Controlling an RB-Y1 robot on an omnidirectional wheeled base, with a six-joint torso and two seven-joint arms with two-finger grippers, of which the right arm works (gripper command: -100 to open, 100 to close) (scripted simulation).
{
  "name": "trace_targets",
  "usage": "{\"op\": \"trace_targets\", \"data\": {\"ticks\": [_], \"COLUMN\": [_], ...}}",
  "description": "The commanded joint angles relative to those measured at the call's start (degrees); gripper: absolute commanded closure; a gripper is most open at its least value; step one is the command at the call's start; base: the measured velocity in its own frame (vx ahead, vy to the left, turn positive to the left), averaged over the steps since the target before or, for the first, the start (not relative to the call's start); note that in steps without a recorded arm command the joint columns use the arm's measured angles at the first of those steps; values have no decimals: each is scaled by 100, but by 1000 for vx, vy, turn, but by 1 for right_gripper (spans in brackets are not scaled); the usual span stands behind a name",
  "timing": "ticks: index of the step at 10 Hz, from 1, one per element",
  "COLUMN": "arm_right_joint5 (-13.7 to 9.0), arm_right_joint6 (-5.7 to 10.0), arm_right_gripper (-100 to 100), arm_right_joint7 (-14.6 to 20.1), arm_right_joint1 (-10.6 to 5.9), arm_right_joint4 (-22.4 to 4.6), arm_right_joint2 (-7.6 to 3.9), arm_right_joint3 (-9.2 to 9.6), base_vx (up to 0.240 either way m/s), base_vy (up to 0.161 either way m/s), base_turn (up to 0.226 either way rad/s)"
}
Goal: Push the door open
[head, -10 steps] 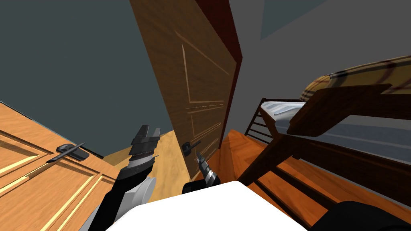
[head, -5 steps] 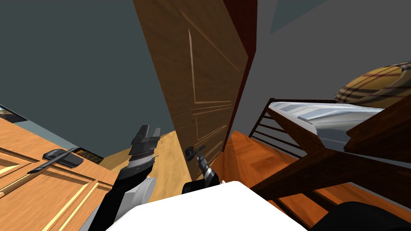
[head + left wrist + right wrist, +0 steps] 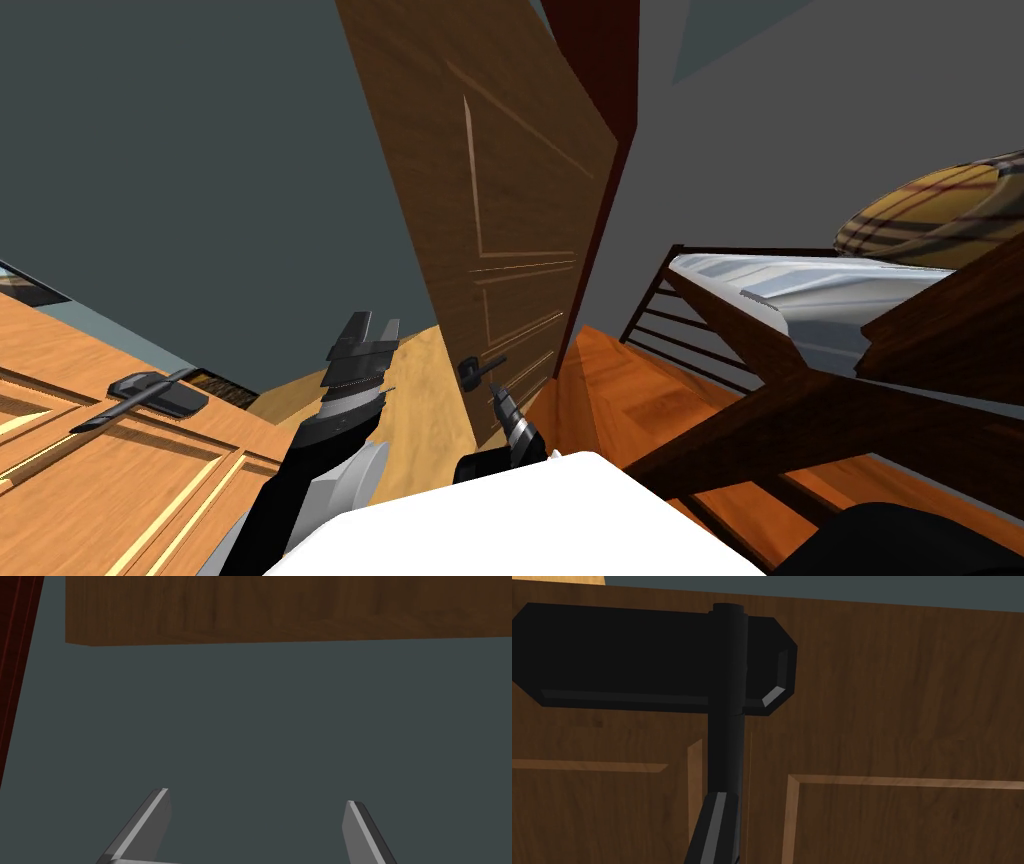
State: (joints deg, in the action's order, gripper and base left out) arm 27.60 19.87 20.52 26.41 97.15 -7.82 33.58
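The right gripper [image 3: 497, 397], low in the centre of the head view, has its two fingers [image 3: 714, 822] pressed together into one thin blade and pinches nothing. In the right wrist view this blade meets the end of the black lever of the door handle [image 3: 478, 368]; whether it really touches, I cannot tell. The lever stands out from a long black plate that lies flat on the door [image 3: 500, 200].

The door is of dark brown wood with framed panels. It fills the upper centre of the head view, its long axis running from the lower centre up to the top edge and leaning to the left. Beside it on the right runs a dark red door frame [image 3: 600, 90].

The left gripper [image 3: 365, 345], left of the handle, has its fingers spread wide apart with nothing between them, before a flat dark grey surface.

At the right edge is a bed [image 3: 800, 285].
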Motion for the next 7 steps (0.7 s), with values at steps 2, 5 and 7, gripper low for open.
{"op": "trace_targets", "data": {"ticks": [2,5,7], "arm_right_joint5": [0,-48,-52], "arm_right_joint6": [0,40,39], "arm_right_gripper": [100,-100,-100], "arm_right_joint7": [0,-97,-101], "arm_right_joint1": [0,103,116], "arm_right_joint4": [0,3,15], "arm_right_joint2": [0,139,146], "arm_right_joint3": [0,-258,-279], "base_vx": [-4,-180,-136], "base_vy": [-2,35,44], "base_turn": [0,-209,-85]}}
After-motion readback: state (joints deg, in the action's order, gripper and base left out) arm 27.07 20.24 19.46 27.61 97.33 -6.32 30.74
